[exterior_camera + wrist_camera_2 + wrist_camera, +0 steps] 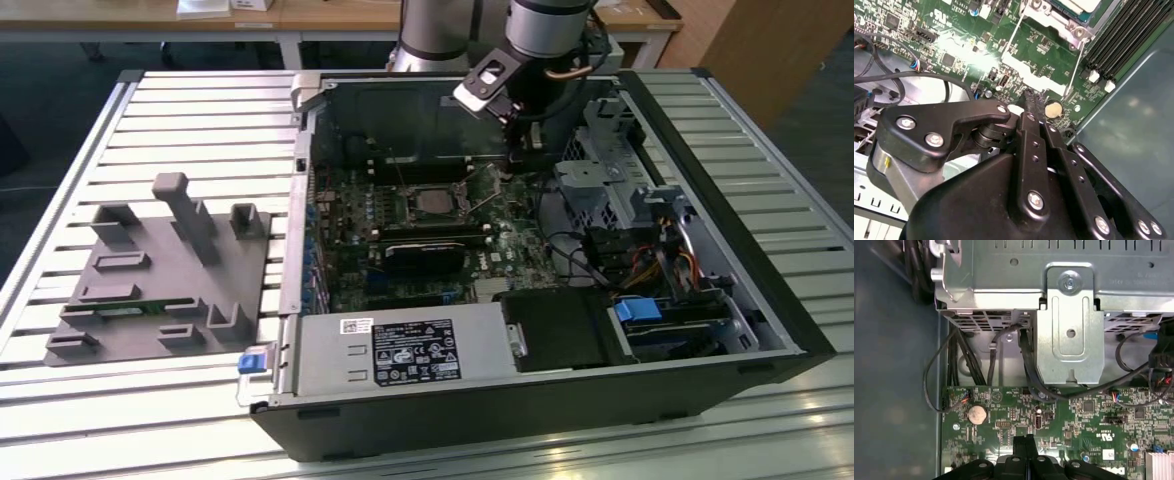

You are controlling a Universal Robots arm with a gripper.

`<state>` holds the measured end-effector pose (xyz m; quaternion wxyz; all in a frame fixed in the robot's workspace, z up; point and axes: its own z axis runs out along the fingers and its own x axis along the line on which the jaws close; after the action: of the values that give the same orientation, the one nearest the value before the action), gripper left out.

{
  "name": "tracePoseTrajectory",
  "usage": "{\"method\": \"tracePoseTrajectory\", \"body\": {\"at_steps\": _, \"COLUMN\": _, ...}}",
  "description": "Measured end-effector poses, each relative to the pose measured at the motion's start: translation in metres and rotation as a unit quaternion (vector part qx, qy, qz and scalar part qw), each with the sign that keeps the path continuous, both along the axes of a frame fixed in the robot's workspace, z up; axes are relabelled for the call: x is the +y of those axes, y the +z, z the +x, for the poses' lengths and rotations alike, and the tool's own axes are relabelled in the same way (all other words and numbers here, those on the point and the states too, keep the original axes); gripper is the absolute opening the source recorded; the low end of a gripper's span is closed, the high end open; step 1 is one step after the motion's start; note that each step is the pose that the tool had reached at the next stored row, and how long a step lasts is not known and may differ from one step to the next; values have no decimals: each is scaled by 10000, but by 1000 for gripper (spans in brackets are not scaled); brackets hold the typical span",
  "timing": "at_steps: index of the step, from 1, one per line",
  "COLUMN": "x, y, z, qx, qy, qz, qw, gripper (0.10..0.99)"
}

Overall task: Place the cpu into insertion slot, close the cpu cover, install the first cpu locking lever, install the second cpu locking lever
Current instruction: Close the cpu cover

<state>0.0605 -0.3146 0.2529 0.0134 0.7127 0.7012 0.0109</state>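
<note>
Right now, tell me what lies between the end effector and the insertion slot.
In the second wrist view, a stretch of green motherboard, flanked by thin silver lever rods, lies between the end effector and the insertion slot.

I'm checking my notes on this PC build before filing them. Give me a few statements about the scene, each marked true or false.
1. The gripper is inside the open case, above the motherboard. True.
2. The jaws are spread wide open. False: they are shut together.
3. A coin battery sits on the board close to the gripper's tip. True.
4. The cpu lies on the table outside the case. False: the cpu sits on the motherboard, inside the case.
</note>
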Motion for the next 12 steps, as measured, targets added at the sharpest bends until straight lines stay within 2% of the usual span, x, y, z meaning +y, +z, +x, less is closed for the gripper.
{"method": "tracePoseTrajectory", "body": {"at_steps": 9, "x": 10, "y": -98, "z": 23, "qx": 0, "qy": -4, "qz": 0, "qw": 10000, "gripper": 118}}
{"method": "tracePoseTrajectory", "body": {"at_steps": 12, "x": 10, "y": -108, "z": -6, "qx": 0, "qy": -4, "qz": -1, "qw": 10000, "gripper": 118}}
